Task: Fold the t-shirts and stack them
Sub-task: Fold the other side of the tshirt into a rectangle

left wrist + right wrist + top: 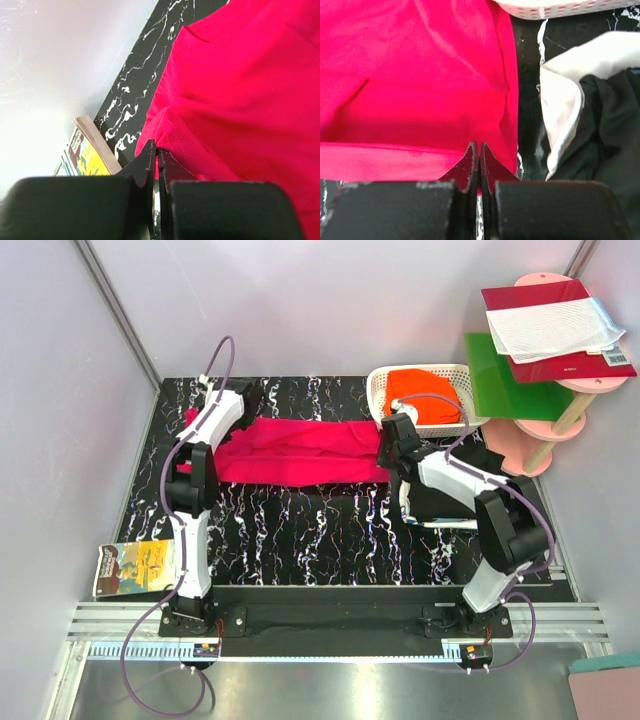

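- Pinched shut with the left gripper [154, 150]: the left end of the magenta t-shirt [300, 450], with a sliver of pink cloth caught in the jaws.
- Pinched shut likewise with the right gripper [479, 149]: the near right corner of that shirt.
- Stretched left to right across the marbled table [300, 530] between the two grippers, long axis crosswise. Probably ready for an end-over-end fold, with neither arm the nearer.
- Just right of that, under the right arm: one crumpled black t-shirt [610, 125].
- Farthest: one orange t-shirt [420, 390] inside the white basket [376, 390].
- Counted: three t-shirts, two grippers, one basket.
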You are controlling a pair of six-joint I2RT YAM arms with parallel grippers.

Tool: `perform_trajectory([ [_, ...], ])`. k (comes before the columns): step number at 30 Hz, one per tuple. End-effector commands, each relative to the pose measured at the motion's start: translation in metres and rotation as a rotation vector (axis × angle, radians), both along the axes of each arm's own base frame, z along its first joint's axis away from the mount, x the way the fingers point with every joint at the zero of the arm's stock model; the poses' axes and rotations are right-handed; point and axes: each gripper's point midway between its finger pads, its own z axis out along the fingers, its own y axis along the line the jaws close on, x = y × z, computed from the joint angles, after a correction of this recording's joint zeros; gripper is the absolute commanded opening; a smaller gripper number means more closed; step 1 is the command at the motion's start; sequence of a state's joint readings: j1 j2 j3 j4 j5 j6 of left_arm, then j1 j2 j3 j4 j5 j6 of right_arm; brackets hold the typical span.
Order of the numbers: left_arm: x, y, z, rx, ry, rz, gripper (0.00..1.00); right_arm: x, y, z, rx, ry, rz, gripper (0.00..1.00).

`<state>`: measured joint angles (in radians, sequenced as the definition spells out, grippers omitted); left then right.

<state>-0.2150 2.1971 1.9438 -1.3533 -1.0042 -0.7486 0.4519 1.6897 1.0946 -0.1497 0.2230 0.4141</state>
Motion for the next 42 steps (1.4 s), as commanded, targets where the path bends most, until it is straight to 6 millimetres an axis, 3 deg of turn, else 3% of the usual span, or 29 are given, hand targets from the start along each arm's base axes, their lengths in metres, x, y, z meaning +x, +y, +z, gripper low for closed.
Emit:
perform_trajectory([
  [1, -0.018, 0.013, 0.044, 0.055, 0.029, 0.003, 0.0, 0.028, 0.003, -0.016, -0.055, -0.014, -0.028, 0.0],
  [2, -0.017, 0.014, 0.045, 0.056, 0.027, 0.004, 0.0, 0.034, 0.007, -0.016, -0.054, -0.011, -0.025, 0.0],
  [4, -0.016, 0.013, 0.048, 0.046, 0.014, 0.005, 0.0, 0.038, 0.009, -0.043, -0.07, 0.042, -0.028, 0.0],
  [5, -0.016, 0.013, 0.049, 0.046, 0.009, 0.006, 0.0, 0.042, 0.011, -0.045, -0.07, 0.057, -0.033, 0.0],
  [7, -0.015, 0.013, 0.053, 0.044, -0.001, 0.005, 0.0, 0.04, 0.014, -0.069, -0.085, 0.12, -0.019, 0.15],
  [8, -0.014, 0.013, 0.057, 0.044, -0.01, 0.003, 0.0, 0.041, 0.016, -0.071, -0.086, 0.133, -0.015, 0.28],
  [9, -0.012, 0.013, 0.057, 0.044, -0.01, 0.0, 0.0, 0.039, 0.016, -0.073, -0.086, 0.14, -0.009, 0.49],
  [11, -0.006, 0.013, 0.065, 0.051, -0.027, -0.012, 0.0, 0.034, 0.013, -0.075, -0.089, 0.143, -0.016, 0.76],
  [12, -0.003, 0.013, 0.065, 0.055, -0.023, -0.016, 0.0, 0.034, 0.012, -0.065, -0.081, 0.123, -0.022, 0.95],
  [14, 0.006, 0.013, 0.074, 0.066, -0.039, -0.032, 0.0, 0.031, 0.008, -0.06, -0.088, 0.105, -0.029, 1.0],
  [17, 0.023, 0.011, 0.073, 0.074, -0.036, -0.06, 0.0, 0.03, 0.005, -0.048, -0.086, 0.079, -0.028, 1.0],
  [21, 0.05, 0.004, 0.044, 0.055, 0.028, -0.122, 0.03, 0.025, 0.006, -0.04, -0.071, 0.071, -0.018, 1.0],
  [24, 0.062, 0.001, 0.024, 0.03, 0.052, -0.135, 0.11, 0.021, 0.006, -0.038, -0.059, 0.071, -0.01, 1.0],
  [25, 0.066, 0.001, 0.019, 0.002, 0.049, -0.134, 0.42, 0.018, 0.005, -0.039, -0.061, 0.074, -0.007, 1.0],
  [27, 0.068, 0.001, 0.007, -0.02, 0.056, -0.13, 0.94, 0.016, 0.006, -0.032, -0.047, 0.064, 0.0, 1.0],
  [28, 0.067, 0.003, 0.005, -0.02, 0.06, -0.122, 0.99, 0.013, 0.006, -0.032, -0.048, 0.064, 0.005, 1.0],
  [31, 0.053, 0.008, 0.012, -0.006, 0.037, -0.085, 0.99, 0.01, 0.006, -0.02, -0.032, 0.034, 0.015, 1.0],
  [32, 0.047, 0.009, 0.03, -0.01, -0.01, -0.075, 0.99, 0.01, 0.007, -0.011, -0.02, 0.014, 0.019, 1.0],
  [34, 0.027, 0.01, 0.029, -0.019, -0.003, -0.052, 0.99, 0.007, 0.013, -0.004, 0.0, -0.004, 0.054, 1.0],
  [35, 0.018, 0.012, 0.048, -0.028, -0.058, -0.047, 0.99, 0.005, 0.018, 0.006, 0.018, -0.025, 0.072, 1.0],
  [36, 0.01, 0.013, 0.051, -0.029, -0.07, -0.042, 0.99, 0.005, 0.026, 0.014, 0.05, -0.045, 0.101, 0.96],
  [37, -0.006, 0.016, 0.04, -0.026, -0.015, -0.046, 0.99, 0.003, 0.031, 0.016, 0.067, -0.054, 0.124, 0.92],
  [38, -0.014, 0.017, 0.048, -0.03, -0.04, -0.051, 0.99, 0.002, 0.037, 0.022, 0.086, -0.069, 0.144, 0.88],
  [40, -0.035, 0.024, 0.034, -0.039, 0.042, -0.05, 0.99, 0.002, 0.051, 0.026, 0.123, -0.068, 0.191, 0.41],
  [41, -0.043, 0.025, 0.031, -0.055, 0.06, -0.046, 0.98, 0.002, 0.055, 0.02, 0.13, -0.048, 0.206, 0.1],
  [42, -0.047, 0.027, 0.025, -0.085, 0.074, -0.036, 0.96, 0.002, 0.061, 0.017, 0.142, -0.036, 0.224, 0.0],
])
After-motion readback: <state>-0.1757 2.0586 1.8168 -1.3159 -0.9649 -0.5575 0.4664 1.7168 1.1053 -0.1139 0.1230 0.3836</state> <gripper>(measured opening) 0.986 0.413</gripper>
